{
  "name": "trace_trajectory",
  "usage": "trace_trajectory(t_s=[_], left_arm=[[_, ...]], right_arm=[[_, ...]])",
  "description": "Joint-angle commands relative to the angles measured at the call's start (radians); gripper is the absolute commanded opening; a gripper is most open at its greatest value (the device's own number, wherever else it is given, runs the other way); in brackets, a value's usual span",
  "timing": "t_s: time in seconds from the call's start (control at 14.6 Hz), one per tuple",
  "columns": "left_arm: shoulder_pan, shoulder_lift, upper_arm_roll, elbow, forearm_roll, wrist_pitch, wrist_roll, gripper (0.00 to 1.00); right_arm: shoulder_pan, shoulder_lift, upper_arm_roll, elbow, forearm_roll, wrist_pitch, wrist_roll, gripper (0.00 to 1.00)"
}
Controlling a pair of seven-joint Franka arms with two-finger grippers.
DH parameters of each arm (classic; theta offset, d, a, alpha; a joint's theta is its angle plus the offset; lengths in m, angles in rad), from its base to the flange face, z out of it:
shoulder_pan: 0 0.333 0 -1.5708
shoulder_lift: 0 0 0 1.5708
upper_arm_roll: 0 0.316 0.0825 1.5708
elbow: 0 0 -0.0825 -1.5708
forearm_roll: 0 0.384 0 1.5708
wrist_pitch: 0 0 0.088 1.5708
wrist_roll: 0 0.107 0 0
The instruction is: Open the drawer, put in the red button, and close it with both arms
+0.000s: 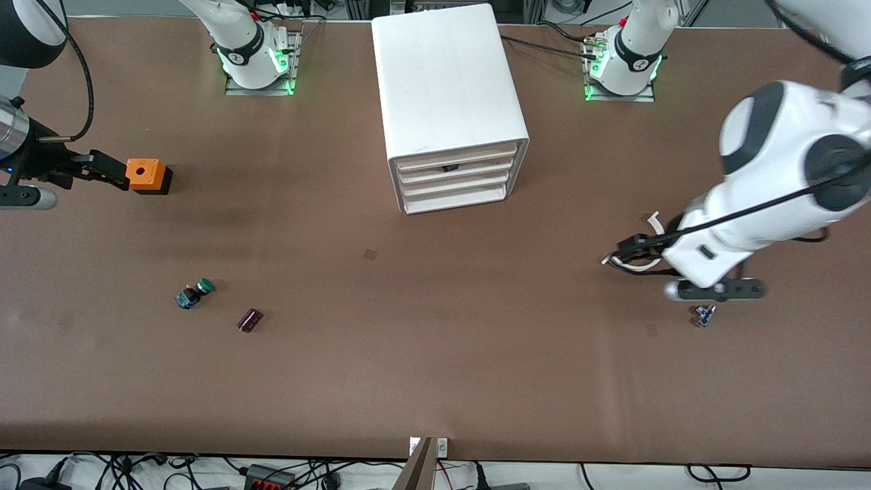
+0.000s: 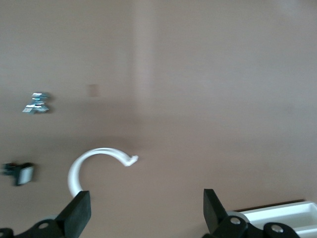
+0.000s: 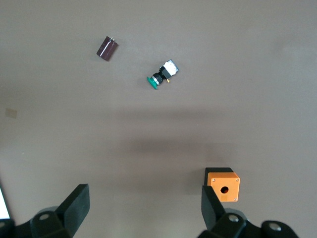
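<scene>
The white cabinet (image 1: 449, 95) stands at the robots' edge of the table, and its top drawer (image 1: 452, 158) is shut like the three below it. No red cap shows in any view. A small bluish-black part (image 1: 703, 315) lies just under the left wrist and also shows in the left wrist view (image 2: 35, 102). A black and pale part (image 2: 20, 173) lies near it. I cannot tell whether either is the red button. My left gripper (image 1: 622, 253) (image 2: 143, 208) is open and empty over a white curved strip (image 2: 94, 163). My right gripper (image 1: 102, 170) (image 3: 143, 203) is open and empty.
An orange box (image 1: 146, 175) (image 3: 223, 184) sits beside the right gripper's fingertips. A green-capped button (image 1: 194, 294) (image 3: 161, 77) and a dark purple block (image 1: 250, 320) (image 3: 107, 48) lie nearer the front camera, toward the right arm's end. A cabinet corner (image 2: 282, 213) shows in the left wrist view.
</scene>
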Motion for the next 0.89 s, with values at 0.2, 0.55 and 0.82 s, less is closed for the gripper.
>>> trace_trajectory(t_s=[0.2, 0.55, 0.82], left_arm=[[0.047, -0.222, 0.075, -0.112, -0.044, -0.119, 0.204, 1.0], [-0.161, -0.409, 0.343, -0.384, -0.124, 0.037, 0.264, 1.0], [-0.157, -0.488, 0.345, -0.483, -0.121, 0.129, 0.273, 1.0]], right_arm=[[-0.011, -0.024, 0.014, -0.019, -0.007, 0.006, -0.003, 1.0], [-0.011, -0.03, 0.014, -0.017, -0.008, -0.002, -0.005, 1.0], [-0.011, -0.03, 0.014, -0.017, -0.007, -0.001, -0.009, 1.0]])
